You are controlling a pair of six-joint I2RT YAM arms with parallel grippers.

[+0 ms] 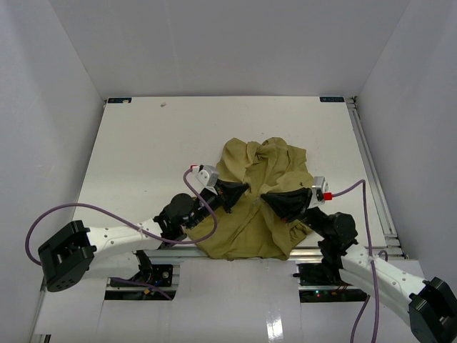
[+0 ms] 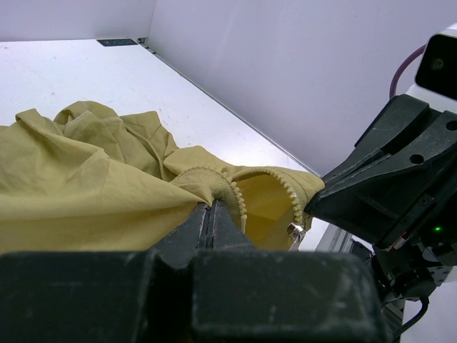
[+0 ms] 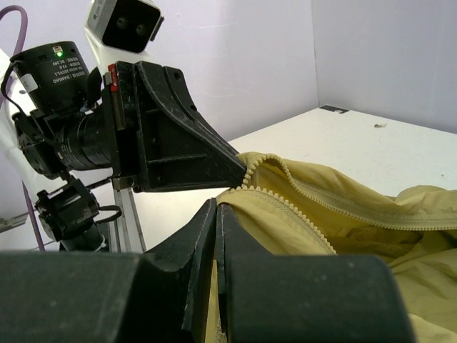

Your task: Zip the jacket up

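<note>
The olive-yellow jacket [image 1: 257,207] lies crumpled on the white table near the front edge, between both arms. My left gripper [image 1: 243,189] is shut on the jacket's left front edge; in the left wrist view [image 2: 212,204] its jaws pinch the fabric beside a row of zipper teeth [image 2: 239,200]. A metal zipper slider [image 2: 295,230] hangs at the end of the other tooth row. My right gripper [image 1: 265,196] is shut on the opposite front edge; the right wrist view [image 3: 218,207] shows fabric pinched at the zipper teeth [image 3: 285,207]. The two grippers face each other, a few centimetres apart.
White walls enclose the table [image 1: 143,157] on three sides. A metal rail [image 1: 371,171] runs along the table's right edge. Purple cables [image 1: 43,229] loop from both arms. The arm bases [image 1: 153,275] sit at the near edge.
</note>
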